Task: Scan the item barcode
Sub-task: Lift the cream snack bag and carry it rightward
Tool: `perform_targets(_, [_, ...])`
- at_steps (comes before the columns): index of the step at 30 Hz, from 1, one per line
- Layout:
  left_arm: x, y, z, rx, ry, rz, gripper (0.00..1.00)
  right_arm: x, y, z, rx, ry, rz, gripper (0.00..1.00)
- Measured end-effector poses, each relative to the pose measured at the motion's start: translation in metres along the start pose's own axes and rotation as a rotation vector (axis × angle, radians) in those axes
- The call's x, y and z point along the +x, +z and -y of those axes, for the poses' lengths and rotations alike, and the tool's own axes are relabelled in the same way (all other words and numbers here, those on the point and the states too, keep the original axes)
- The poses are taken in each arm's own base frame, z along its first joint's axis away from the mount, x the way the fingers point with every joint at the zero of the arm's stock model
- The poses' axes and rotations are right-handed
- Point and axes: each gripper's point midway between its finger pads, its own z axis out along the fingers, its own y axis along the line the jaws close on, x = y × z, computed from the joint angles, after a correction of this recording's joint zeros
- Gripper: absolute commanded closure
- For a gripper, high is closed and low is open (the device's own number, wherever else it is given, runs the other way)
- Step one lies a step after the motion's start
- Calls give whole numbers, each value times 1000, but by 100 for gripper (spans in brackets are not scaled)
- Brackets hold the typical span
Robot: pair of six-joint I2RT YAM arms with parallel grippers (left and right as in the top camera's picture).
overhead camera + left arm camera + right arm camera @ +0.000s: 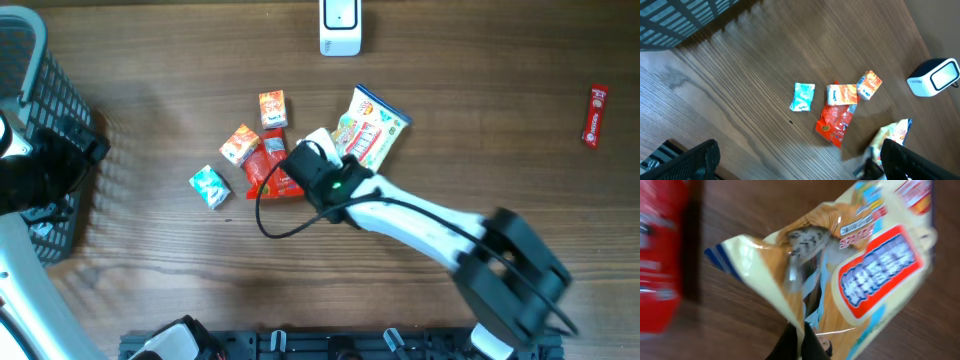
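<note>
The table carries a loose cluster of snacks near its middle. The basket sits at nine o'clock and plays no part in what could go wrong here.

The right arm reaches in from five o'clock. The right gripper is pinched tight on the crumpled lower edge of the snack bag, which lies just toward three o'clock of the cluster. That hold is thin, a fold of glossy film rather than the body of the bag, so the bag may slide out during a lift. It may also hang and swing. No barcode shows on the visible face, so the code could end up turned away from the scanner at twelve o'clock. Creased, shiny film could spoil the read as well.

The red packet lies right beside the gripper at nine o'clock of it. It could be dragged or flipped as the arm rises.

The orange boxes and teal packet look too far off to snag.

The left gripper hangs with its fingers spread wide, holding nothing, so nothing backs up a dropped bag.
</note>
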Motion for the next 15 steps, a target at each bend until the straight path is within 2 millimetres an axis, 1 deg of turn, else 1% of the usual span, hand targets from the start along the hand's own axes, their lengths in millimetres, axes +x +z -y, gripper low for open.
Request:
perform_targets(2, [0,0,0,-1,0,0,0,-14,-23,6,-54,51,46,96])
perform_targets(3, [0,0,0,0,0,0,0,-23,-39,11,-107,91,77,96])
perform_targets(4, [0,0,0,0,0,0,0,-30,-50,16,-145,120,100,96])
perform_targets(6, [0,0,0,0,0,0,0,-45,-78,31,-262,200,153,96])
perform_targets(7, [0,0,0,0,0,0,0,-50,-87,37,-313,230,169,96])
perform_targets(9, [0,0,0,0,0,0,0,-55,-106,58,-422,304,192,96])
perform_targets(12, [0,0,0,0,0,0,0,-49,-119,81,-550,392,176,96])
perform_targets(15, [0,0,0,0,0,0,0,-38,-120,100,-675,482,126,96])
